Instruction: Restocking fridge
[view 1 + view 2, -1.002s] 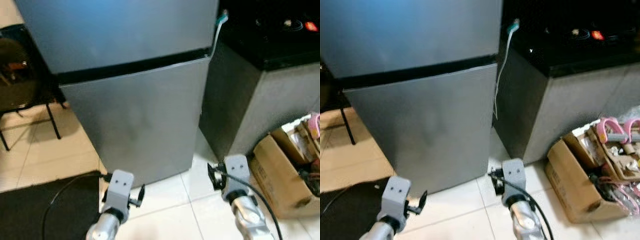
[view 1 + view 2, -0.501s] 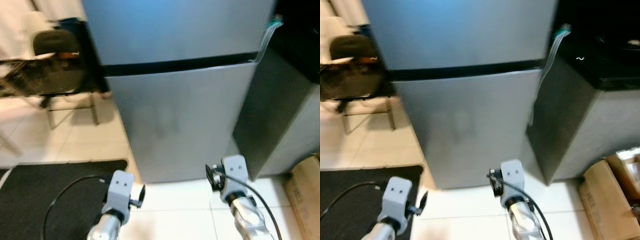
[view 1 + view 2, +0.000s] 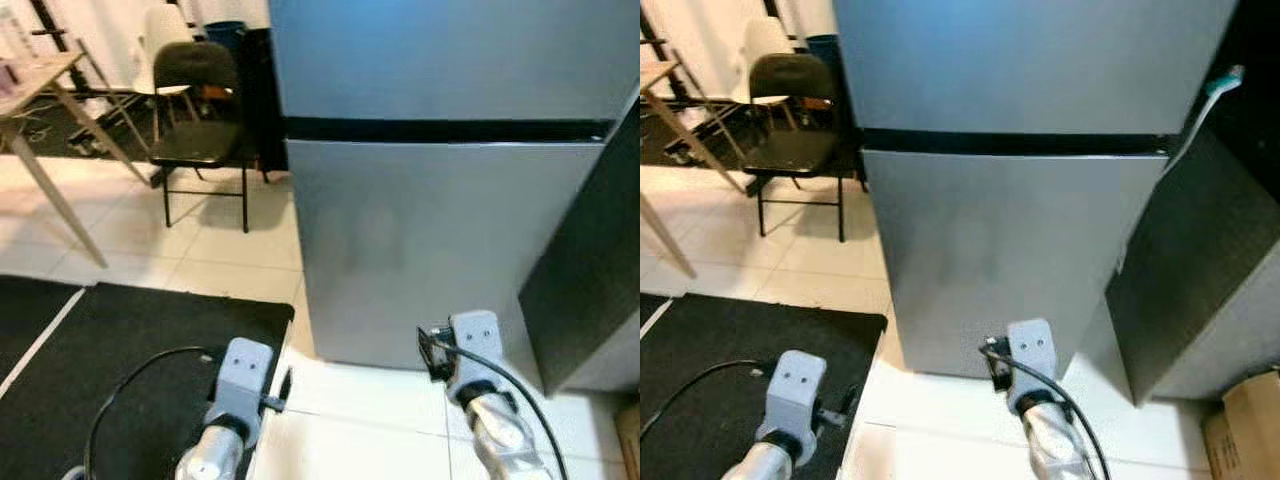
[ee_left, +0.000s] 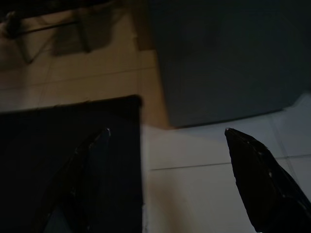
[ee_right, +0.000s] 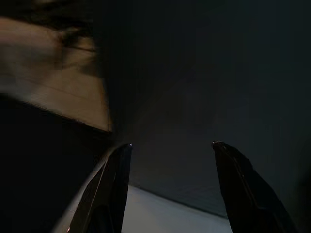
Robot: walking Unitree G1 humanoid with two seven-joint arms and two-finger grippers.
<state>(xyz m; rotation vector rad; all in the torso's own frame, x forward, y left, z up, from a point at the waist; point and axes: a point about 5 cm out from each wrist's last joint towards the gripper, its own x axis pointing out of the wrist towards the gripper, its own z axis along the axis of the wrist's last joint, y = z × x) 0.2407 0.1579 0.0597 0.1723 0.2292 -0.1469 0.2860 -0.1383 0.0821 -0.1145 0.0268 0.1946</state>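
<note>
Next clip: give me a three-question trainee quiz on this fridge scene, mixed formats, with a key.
1. True or false: both doors of the fridge are shut.
2. What lies on the floor under the left tool? A) black mat B) cardboard box C) towel
3. Fill in: a black ___ stands left of the fridge.

Key: 1 true; 2 A; 3 chair. Both the left tool and the right tool are open, holding nothing.

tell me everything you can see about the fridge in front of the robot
The fridge is a two-door unit with a smooth, silver-grey, metal-looking front and no visible handles. A dark seam separates the upper door from the taller lower door; both are shut. It stands upright on pale floor tiles, close against a dark cabinet on its right.
</note>
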